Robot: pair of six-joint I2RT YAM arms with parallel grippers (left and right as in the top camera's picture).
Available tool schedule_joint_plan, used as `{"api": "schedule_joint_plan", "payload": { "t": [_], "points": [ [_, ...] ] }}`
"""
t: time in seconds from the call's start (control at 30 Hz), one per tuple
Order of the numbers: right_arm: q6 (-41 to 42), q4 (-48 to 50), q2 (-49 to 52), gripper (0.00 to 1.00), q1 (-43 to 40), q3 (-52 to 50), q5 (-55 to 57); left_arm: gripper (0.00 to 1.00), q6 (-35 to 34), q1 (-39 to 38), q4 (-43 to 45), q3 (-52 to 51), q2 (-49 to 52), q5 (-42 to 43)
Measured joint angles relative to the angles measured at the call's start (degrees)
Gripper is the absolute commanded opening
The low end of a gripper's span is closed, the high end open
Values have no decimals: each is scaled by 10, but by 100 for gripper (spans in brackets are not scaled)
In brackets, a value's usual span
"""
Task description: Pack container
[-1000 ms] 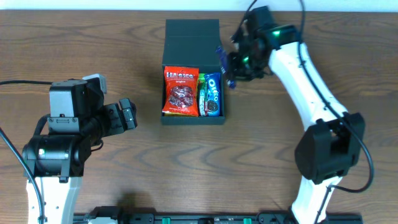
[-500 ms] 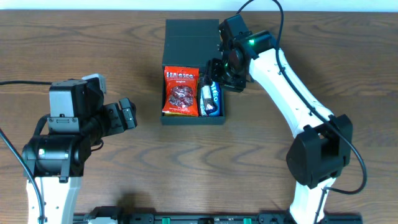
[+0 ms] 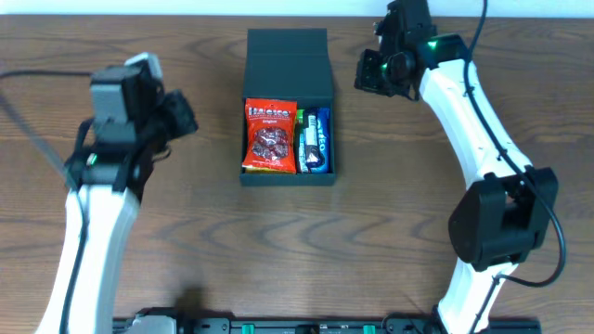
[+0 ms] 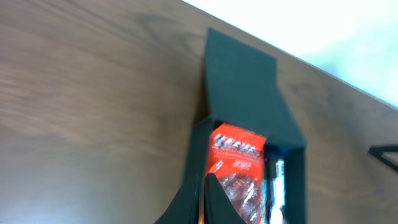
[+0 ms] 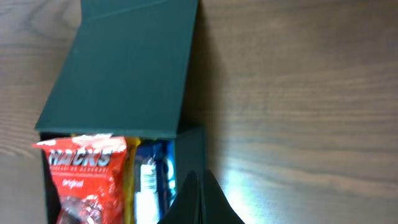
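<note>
Hands: L hand (image 4: pixel 202 182) & R hand (image 5: pixel 199 178) both closed, empty, off container (image 3: pixel 288 57).

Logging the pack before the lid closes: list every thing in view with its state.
container: open, lid flap swung back.
red snack packet: lying inside the container.
blue Oreo packet: inside, beside the red one.
left gripper: shut, empty.
right gripper: shut, empty.
</note>
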Motion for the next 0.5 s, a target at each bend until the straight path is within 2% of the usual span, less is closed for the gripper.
{"api": "schedule_joint_plan", "payload": {
  "t": [0.17,0.27,0.33,0.5],
  "points": [
    [-26,46,50,1,-23,0,-28,6,-87,0,177,3,162,85],
    [-34,103,97,1,-39,0,-80,6,-152,3,226,11,242,116],
    [-34,136,126,1,-51,0,-116,5,-182,5,227,37,302,140],
    [-16,174,183,1,-80,0,-191,6,-220,5,130,203,448,176]
  ]
}}
